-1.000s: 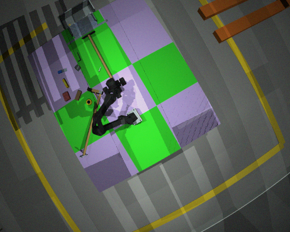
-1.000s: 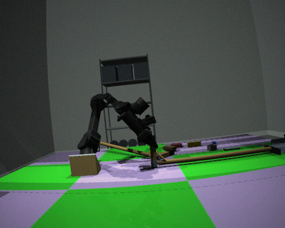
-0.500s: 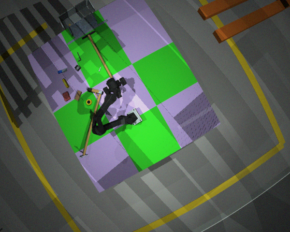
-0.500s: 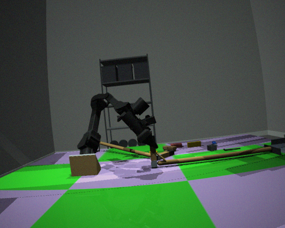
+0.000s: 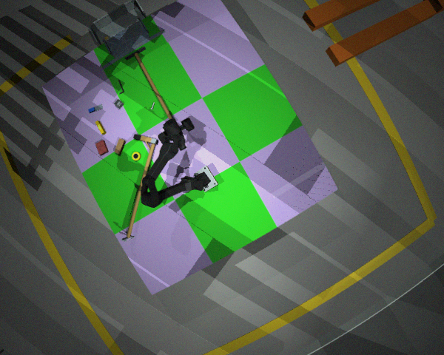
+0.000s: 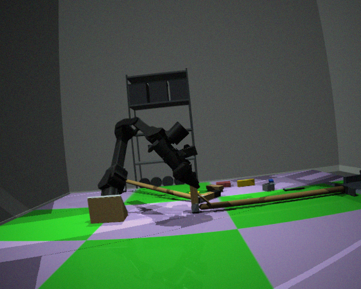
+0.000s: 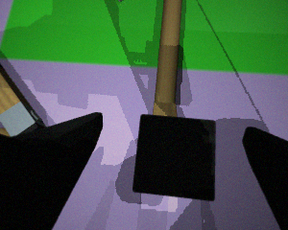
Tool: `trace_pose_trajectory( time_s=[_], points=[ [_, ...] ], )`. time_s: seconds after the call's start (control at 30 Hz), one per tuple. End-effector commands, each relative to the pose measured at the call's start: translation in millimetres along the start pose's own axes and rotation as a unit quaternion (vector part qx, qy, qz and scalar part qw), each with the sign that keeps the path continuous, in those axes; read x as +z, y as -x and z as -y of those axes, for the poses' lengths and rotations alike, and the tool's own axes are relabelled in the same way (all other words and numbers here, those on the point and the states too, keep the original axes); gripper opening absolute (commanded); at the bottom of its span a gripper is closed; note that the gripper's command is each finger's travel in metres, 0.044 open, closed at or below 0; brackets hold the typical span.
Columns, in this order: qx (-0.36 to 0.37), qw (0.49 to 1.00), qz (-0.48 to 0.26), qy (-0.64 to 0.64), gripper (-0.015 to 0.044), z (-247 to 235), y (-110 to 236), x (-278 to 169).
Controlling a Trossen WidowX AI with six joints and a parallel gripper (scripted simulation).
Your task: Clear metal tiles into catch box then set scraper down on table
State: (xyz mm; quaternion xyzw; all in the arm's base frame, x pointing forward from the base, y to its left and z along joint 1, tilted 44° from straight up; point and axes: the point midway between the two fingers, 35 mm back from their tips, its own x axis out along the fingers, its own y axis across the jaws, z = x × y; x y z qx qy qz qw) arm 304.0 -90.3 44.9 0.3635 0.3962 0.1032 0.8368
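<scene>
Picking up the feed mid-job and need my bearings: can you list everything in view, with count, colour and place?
Long scraper: one, tan shaft, dark blade at the catch box, handle end below the gripper.
Catch box: one, grey, far end of the table.
Second long tool: one, tan shaft, left of the arm.
Small blocks: blue, yellow, red, tan, grey, one each, left part of the table.
Ring: one, yellow, beside the second tool.
Brown box: one, near the arm's base.
Shelf rack: one, dark grey, by the back wall.
Beams: two, orange, on the floor.
Gripper: one, black, open over the scraper's handle end.
</scene>
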Motion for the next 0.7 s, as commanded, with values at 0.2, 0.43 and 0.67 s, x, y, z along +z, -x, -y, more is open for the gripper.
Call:
trace_pose_trajectory(
  time_s=[0.2, 0.43, 0.67],
  points=[
    [-0.006, 1.000, 0.000, 0.005, 0.0440, 6.0, 23.6, 15.4],
    [-0.008, 1.000, -0.002, 0.005, 0.0440, 8.7, 41.7, 23.2],
    [-0.009, 1.000, -0.004, 0.005, 0.0440, 9.8, 61.0, 29.9]
  ],
)
